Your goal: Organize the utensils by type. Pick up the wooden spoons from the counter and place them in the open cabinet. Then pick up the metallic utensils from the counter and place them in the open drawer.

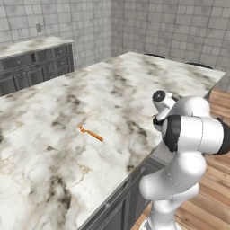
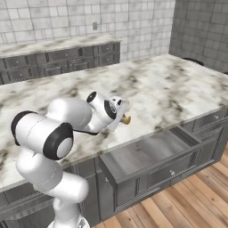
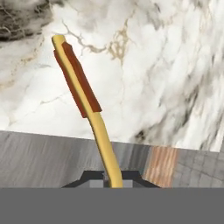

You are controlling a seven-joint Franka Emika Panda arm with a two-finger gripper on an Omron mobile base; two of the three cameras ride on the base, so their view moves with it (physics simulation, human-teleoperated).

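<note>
Hand (image 3: 109, 177) is clamped on a yellow utensil with a brown-red grip (image 3: 83, 94), which juts out from between the fingers above the marbled worktop (image 1: 112, 90) near its front edge. Just below that edge, the open drawer (image 2: 156, 156) stands pulled out, grey inside. Farther in on the worktop, the thin orange utensil (image 1: 91, 133) lies flat, well apart from the hand.
</note>
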